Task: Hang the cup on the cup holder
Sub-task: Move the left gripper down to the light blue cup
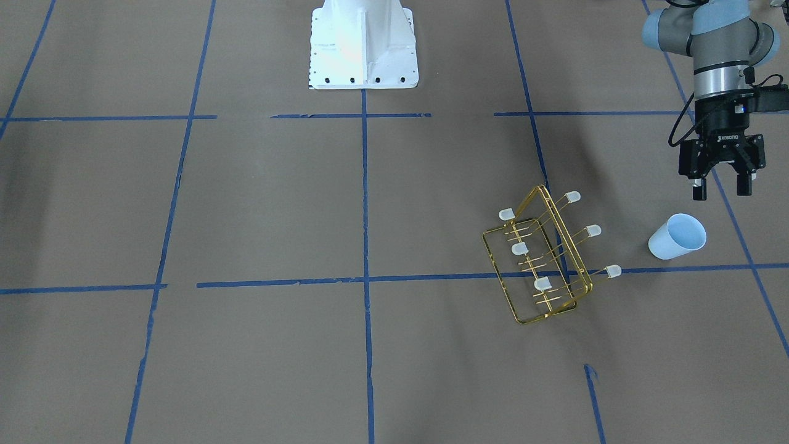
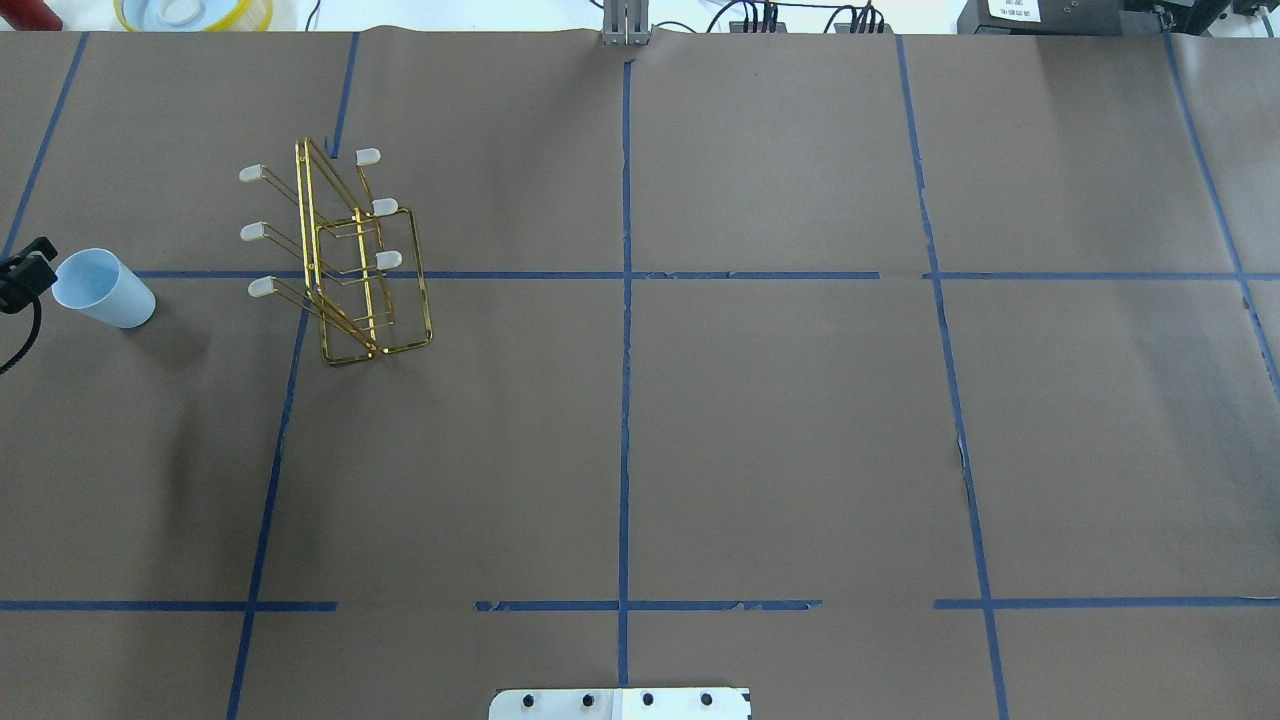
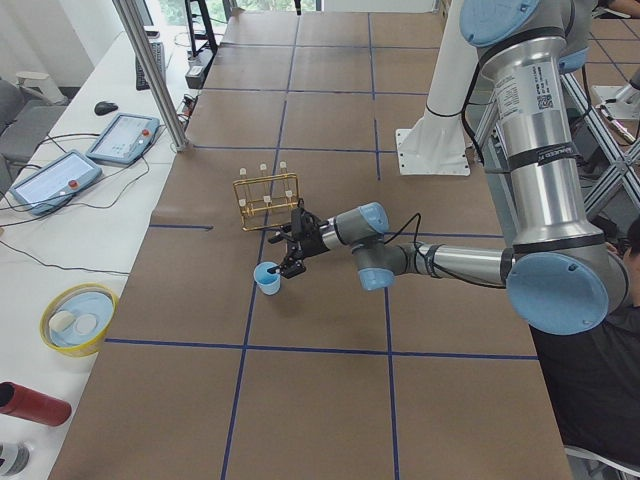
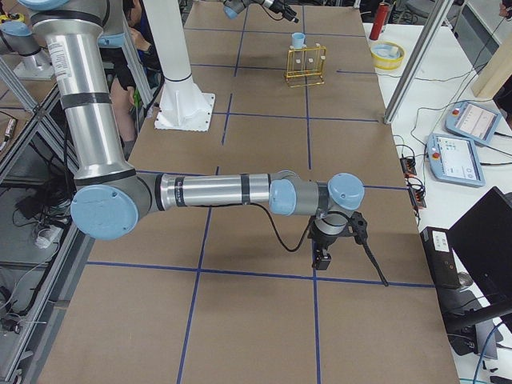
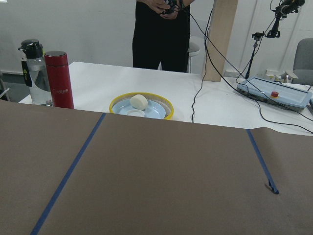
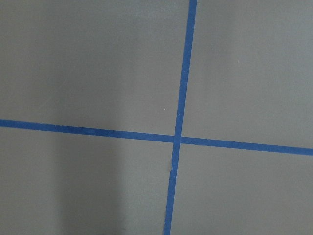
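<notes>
The cup is a pale blue tumbler standing mouth up on the brown table, also seen in the overhead view as the cup at far left. The gold wire cup holder stands just beside it, its capped prongs bare; overhead it is the cup holder. My left gripper hovers open and empty above the table on the robot's side of the cup, apart from it. My right gripper shows only in the exterior right view, low over the table far from both; it is open.
The white robot base stands at the table's middle edge. Beyond the far edge sit a yellow-rimmed bowl, a red bottle and a clear bottle, with a person standing behind. Blue tape lines cross the table.
</notes>
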